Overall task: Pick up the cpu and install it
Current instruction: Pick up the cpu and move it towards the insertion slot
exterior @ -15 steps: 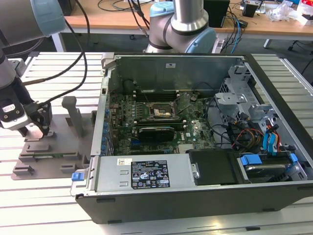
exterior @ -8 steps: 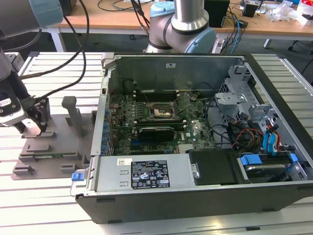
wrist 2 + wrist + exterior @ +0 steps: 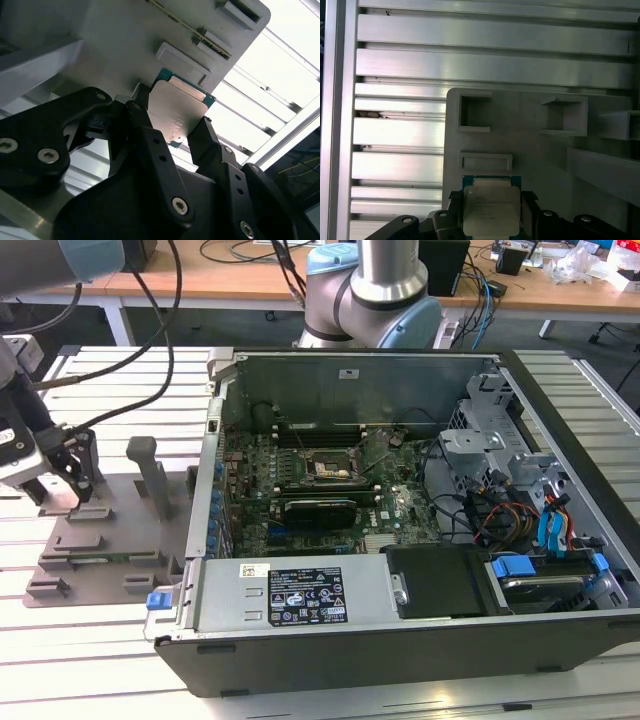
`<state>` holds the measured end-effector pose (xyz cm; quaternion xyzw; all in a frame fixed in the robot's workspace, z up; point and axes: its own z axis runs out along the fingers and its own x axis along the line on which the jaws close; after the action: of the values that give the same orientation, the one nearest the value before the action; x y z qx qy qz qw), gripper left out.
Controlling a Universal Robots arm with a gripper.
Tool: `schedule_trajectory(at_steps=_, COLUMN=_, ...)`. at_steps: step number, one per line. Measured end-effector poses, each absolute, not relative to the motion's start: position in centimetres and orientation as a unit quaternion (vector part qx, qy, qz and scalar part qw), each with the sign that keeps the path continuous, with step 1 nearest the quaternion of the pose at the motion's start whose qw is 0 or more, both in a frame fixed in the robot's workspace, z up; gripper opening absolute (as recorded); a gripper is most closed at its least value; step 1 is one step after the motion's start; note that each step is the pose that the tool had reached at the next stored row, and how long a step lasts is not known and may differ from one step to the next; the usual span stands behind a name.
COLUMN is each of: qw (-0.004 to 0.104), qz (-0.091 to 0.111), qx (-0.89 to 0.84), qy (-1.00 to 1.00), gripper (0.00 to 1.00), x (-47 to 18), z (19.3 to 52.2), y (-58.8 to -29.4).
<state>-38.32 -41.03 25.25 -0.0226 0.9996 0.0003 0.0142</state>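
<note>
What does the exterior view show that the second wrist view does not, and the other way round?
Exterior view: the open computer case with the green motherboard and its dark socket. Second wrist view: the cpu, silver top visible, with the gripper shut on two opposite edges of it. Both: the gripper at the grey holder plate, which lies on the slatted metal table.

Silver-grey arm with pale blue joint caps; black fingers with silver screw heads.
</note>
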Motion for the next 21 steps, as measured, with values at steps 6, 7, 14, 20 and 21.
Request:
schedule_trajectory(at_steps=6, qw=0.014, qz=0.000, qx=-0.023, qy=1.000, gripper=0.55, x=-38.3, z=26.3, y=-41.0)
schedule_trajectory(at_steps=7, qw=0.014, qz=0.000, qx=-0.023, qy=1.000, gripper=0.55, x=-38.3, z=26.6, y=-41.0)
schedule_trajectory(at_steps=14, qw=0.014, qz=0.000, qx=-0.023, qy=1.000, gripper=0.55, x=-38.3, z=28.1, y=-40.9)
schedule_trajectory(at_steps=20, qw=0.014, qz=0.000, qx=-0.023, qy=1.000, gripper=0.55, x=-38.3, z=29.0, y=-40.8)
schedule_trajectory(at_steps=21, qw=0.014, qz=0.000, qx=-0.023, qy=1.000, gripper=0.55, x=-38.3, z=29.3, y=-40.8)
